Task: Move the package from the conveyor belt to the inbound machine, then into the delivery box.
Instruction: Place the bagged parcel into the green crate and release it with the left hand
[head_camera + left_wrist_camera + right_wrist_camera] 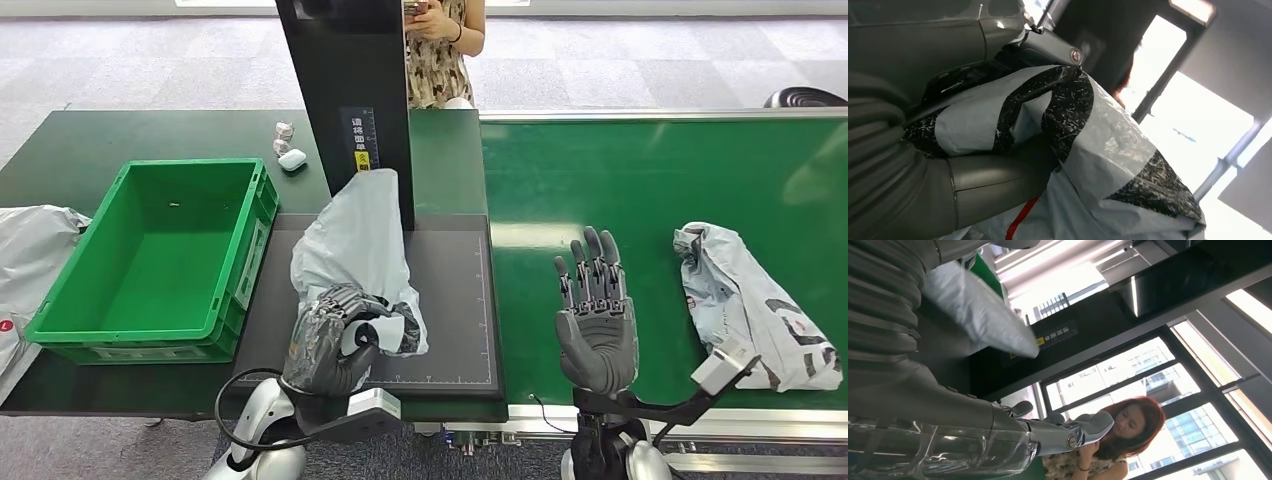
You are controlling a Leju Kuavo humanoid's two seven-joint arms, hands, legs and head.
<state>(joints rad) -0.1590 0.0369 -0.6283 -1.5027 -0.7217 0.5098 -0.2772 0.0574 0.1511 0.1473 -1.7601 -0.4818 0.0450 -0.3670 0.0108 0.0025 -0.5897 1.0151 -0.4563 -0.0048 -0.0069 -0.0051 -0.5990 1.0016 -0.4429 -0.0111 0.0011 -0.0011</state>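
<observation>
Holding the package (355, 250) by its near end: in the head view the left hand (335, 340) has fingers wrapped round the bag's lower end, on the dark scan pad of the inbound machine (350, 80). The bag's long axis runs away from the robot, its far tip sticking up free in front of the machine's black column. The green delivery box (160, 260) sits just beside the pad on the robot's left, open top facing up, so the next carry looks like a short sideways move with the left arm, which is the nearer one. The right hand (597, 310) hovers over the green conveyor belt (640, 180), fingers straight and spread, holding nothing. A second bag (750, 300) lies on the belt further right, apart from that hand. A person (440, 50) stands behind the machine.

Left wrist view: the grey-and-black plastic of the package (1088, 150) is clamped between the thumb and the dark fingers; grip looks firm.

Right wrist view: the fingers (1083, 427) are extended, nothing in them; the package (973, 310) shows beside the black column.
</observation>
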